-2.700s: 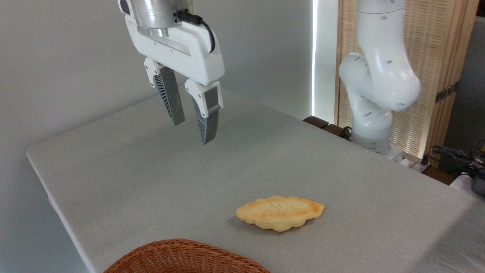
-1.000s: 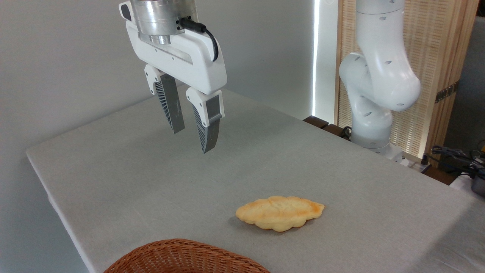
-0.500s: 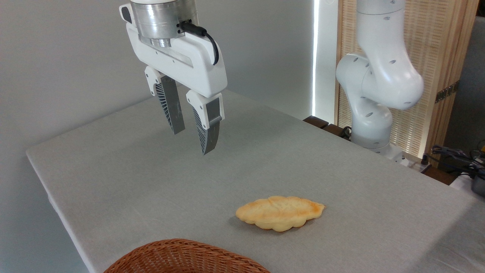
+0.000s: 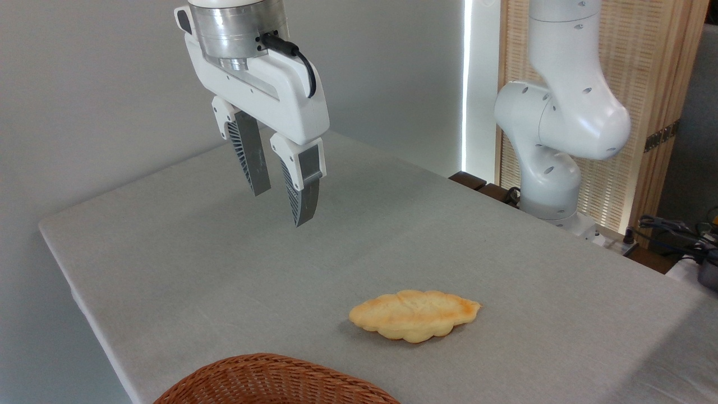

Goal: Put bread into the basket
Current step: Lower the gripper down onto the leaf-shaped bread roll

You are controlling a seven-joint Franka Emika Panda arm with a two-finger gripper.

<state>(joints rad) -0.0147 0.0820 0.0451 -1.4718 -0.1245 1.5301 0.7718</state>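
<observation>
On the grey table [image 4: 196,269], the pincer [image 4: 279,207], fingers apart, has barely moved; bread [image 4: 414,314] unmoved.

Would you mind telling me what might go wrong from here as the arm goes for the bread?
The bread lies flat on the table, so the open gripper, hanging well above and to its left, may press on the cloth or slip off the thin edges. Only the basket rim shows, so a drop could land short.
</observation>
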